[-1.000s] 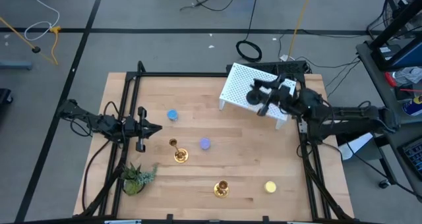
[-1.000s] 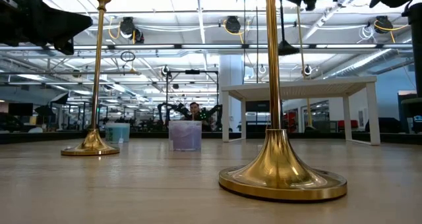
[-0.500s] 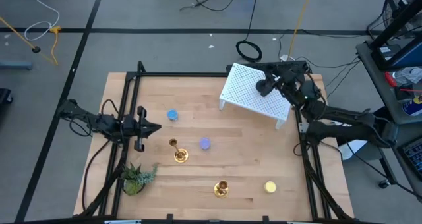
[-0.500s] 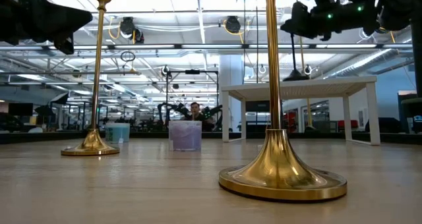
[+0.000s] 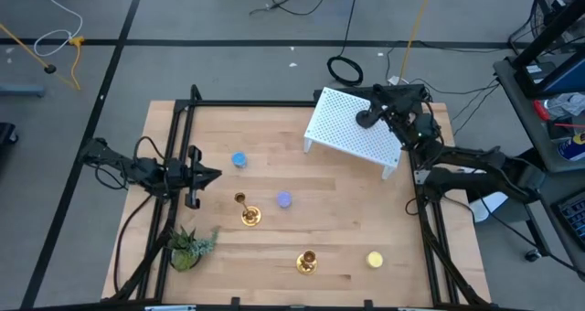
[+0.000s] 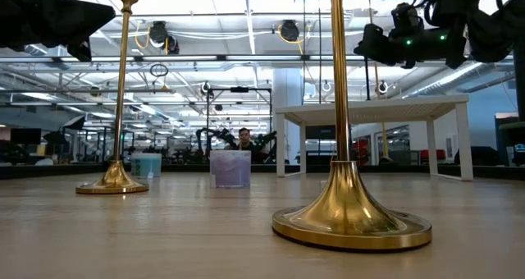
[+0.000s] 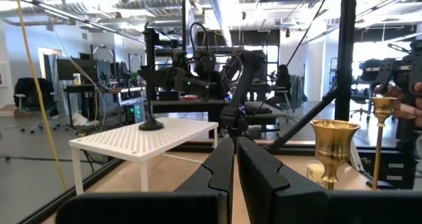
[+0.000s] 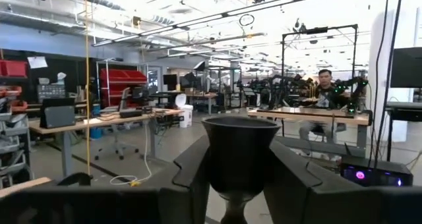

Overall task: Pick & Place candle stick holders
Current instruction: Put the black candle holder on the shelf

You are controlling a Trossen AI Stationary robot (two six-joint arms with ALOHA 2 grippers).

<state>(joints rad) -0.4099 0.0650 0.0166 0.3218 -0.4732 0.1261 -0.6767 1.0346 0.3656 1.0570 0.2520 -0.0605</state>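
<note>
My right gripper [image 5: 377, 112] is shut on the black candle stick holder [image 8: 239, 151] above the middle of the white perforated stand [image 5: 352, 133]. My left gripper [image 5: 208, 176] is shut and empty at the table's left side; its wrist view [image 7: 234, 165] looks toward the stand. Two brass holders [image 5: 247, 210] [image 5: 306, 261] stand on their round bases on the table. The low round blue [image 5: 239, 160], lilac [image 5: 284, 199] and yellow [image 5: 374, 259] holders sit flat on the wood. My right gripper pinches the black holder's cup [image 8: 239, 151], at its top end, between its two fingers [image 8: 191, 168], one on each side. The fingers come roughly level from the table's right side. The holder stands upright, and its round base [image 7: 151, 124] rests on the stand's top.
A small green plant [image 5: 189, 247] stands near the front left corner. A black frame [image 5: 183, 110] borders the table. The brass holders rise tall in the low view [image 6: 343, 107]. A person [image 8: 322, 99] sits in the room beyond.
My right gripper has gone toward the table's far edge and down, carrying the black holder a short way over the stand to near its middle. The holder is now upright with its base on the stand. For the last half second it has hardly moved.
</note>
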